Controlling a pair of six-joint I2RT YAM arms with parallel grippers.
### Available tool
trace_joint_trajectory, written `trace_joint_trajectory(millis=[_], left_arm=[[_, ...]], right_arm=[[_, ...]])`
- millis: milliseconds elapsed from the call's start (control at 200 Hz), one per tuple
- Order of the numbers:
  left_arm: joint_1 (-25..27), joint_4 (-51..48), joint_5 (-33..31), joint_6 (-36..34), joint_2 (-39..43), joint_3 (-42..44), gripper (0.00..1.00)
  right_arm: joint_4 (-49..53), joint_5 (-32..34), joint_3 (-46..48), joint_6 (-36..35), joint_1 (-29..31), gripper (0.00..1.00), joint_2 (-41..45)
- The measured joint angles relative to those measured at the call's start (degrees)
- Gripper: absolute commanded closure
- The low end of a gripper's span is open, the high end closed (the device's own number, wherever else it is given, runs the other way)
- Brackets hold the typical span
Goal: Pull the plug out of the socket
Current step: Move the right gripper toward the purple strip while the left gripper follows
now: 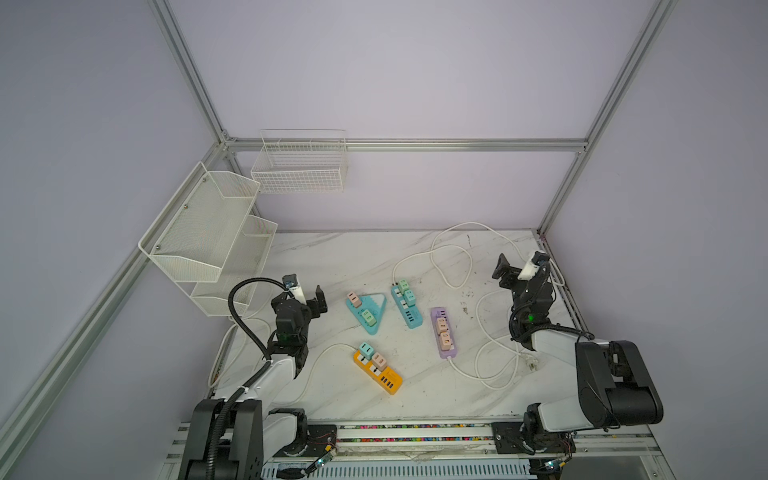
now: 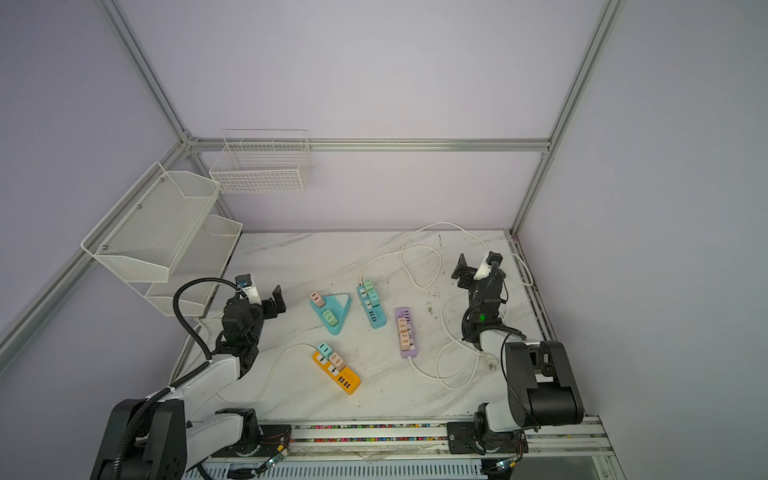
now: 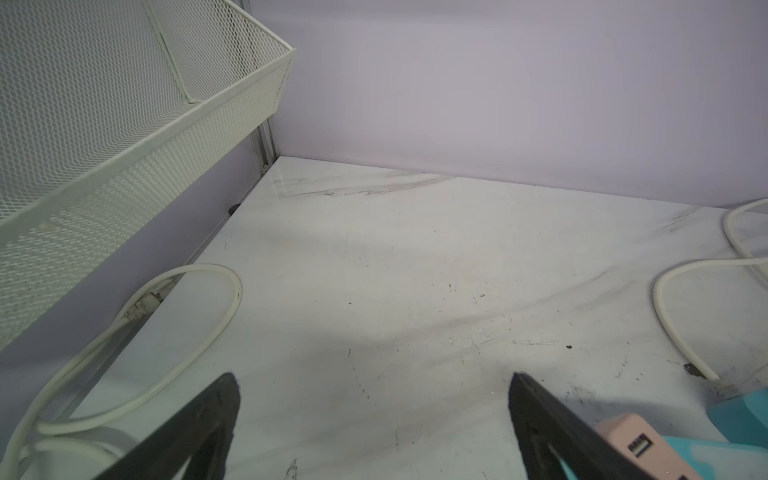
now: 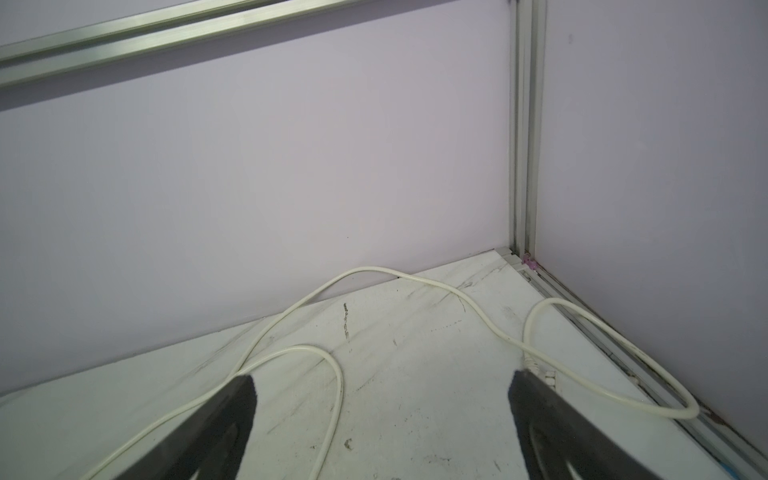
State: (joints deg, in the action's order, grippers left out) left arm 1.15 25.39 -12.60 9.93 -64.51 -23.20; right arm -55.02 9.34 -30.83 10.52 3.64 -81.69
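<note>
Hovering above the surface [image 1: 353, 257], the left gripper [image 3: 374, 380] and right gripper [image 4: 380, 380] gape fully, holding nothing; the pink plug [image 1: 354, 299] sits in the triangular teal socket strip [image 1: 371, 329] near the left gripper.

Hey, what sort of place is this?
Probably a robot lab cell: an aluminium frame with plain walls around a marble-look table, a left arm and right arm mounted at its edge, coloured power strips laid out.

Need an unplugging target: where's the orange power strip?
In both top views the orange rectangular power strip lies front-centre, just in front of the teal triangular strip.
</note>
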Motion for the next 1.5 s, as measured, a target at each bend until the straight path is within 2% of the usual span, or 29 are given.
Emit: trace_joint_trajectory(millis=[120,255,405,660,795,970,1125,1250,1505], left_arm=[[0.0,-7.7,-2.0,7.5,1.9,-3.9,0.00],[-0.4,-13.8,-4.7,18.4,2.4,-5.7,0.00],[-0.8,-22.1,-4.6,23.5,2.2,-6.9,0.00],[-0.8,-28.5,-0.9,25.2,6.6,-9.2,0.00],[-0.8,-29.3,4.1,26.9,9.9,-9.2,0.00],[-0.7,-29.6,9.7,31.4,10.1,-9.2,0.00],[-0.6,-30.0,14.0,35.0,7.5,-9.2,0.00],[0.2,-31.0,14.6,36.1,7.8,-9.2,0.00],[7.2,-36.3,14.4,34.9,9.0,-12.2,0.00]], right_arm=[[6.3,1.8,-1.8,6.6,0.0,0.03,2.1],[12.8,0.8,-3.5,12.0,0.0,0.03,4.3],[20.7,-2.5,-7.3,14.7,0.0,0.03,4.3],[30.4,-11.0,-10.6,16.1,0.0,0.03,4.1],[33.2,-14.8,-11.1,16.2,0.1,0.03,4.0],[35.4,-19.0,-11.6,16.4,1.2,0.02,4.2],[39.5,-19.2,-13.4,16.4,4.9,0.02,5.4],[43.6,-18.3,-16.3,16.3,8.4,0.03,6.0],[52.1,-15.5,-20.4,16.9,14.5,0.03,6.0]])
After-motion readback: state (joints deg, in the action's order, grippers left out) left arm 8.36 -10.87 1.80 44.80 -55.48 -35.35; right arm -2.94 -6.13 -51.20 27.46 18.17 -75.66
